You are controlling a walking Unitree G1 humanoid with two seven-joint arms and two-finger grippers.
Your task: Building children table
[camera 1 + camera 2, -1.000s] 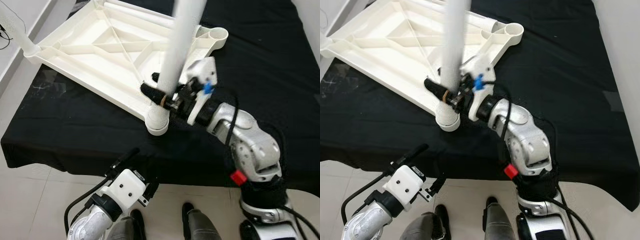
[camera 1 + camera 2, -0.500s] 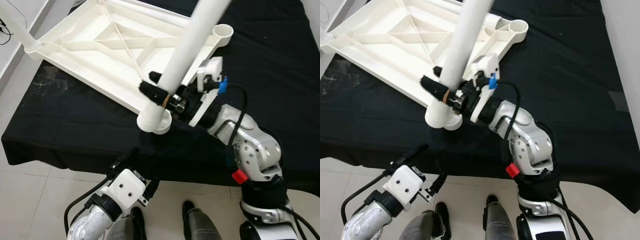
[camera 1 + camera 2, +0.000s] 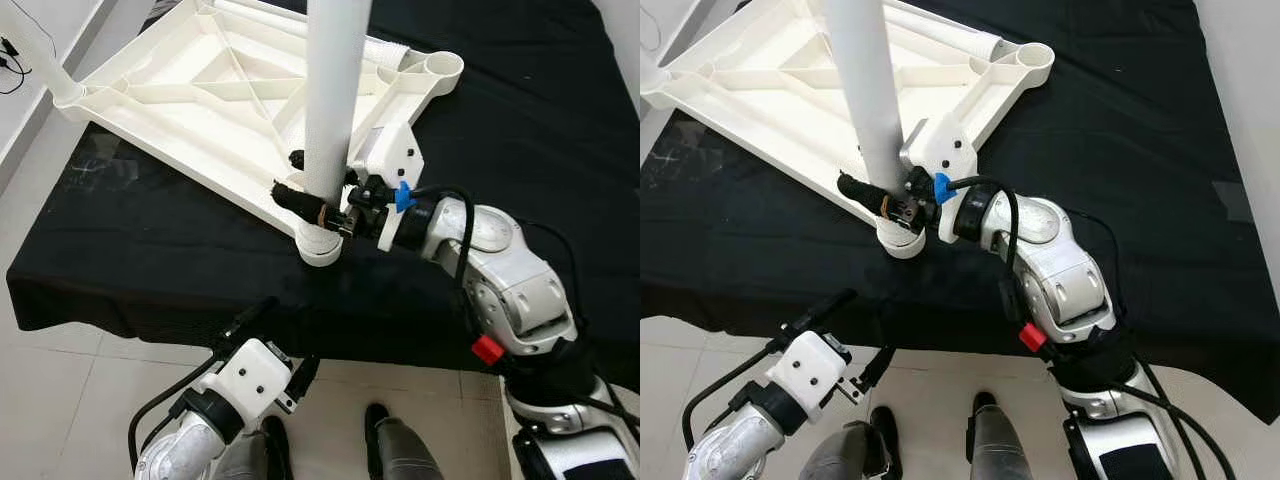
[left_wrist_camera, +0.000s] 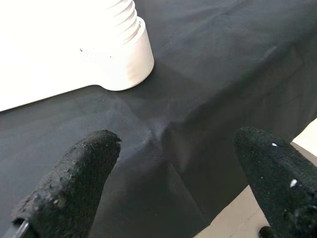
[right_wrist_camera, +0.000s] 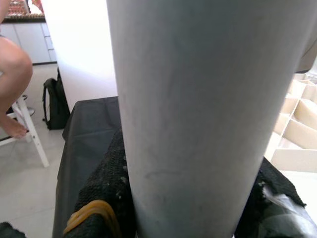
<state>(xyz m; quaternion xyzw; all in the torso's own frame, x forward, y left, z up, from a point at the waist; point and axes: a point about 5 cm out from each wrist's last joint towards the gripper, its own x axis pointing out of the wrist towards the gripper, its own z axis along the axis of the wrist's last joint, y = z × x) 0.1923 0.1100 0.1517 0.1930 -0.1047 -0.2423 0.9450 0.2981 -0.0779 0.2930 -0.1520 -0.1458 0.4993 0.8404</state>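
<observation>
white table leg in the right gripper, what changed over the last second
The right gripper stayed shut on the long white plastic table leg and swung it: half a second ago it leaned toward the robot's right, now it stands near upright over the corner socket of the upturned white tabletop. The tabletop, black cloth and low left gripper stayed put.

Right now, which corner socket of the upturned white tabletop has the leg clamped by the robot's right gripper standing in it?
The near corner socket, at the black cloth's front edge: the white leg stands in it, clamped by the right gripper. The far-right socket is empty.
</observation>
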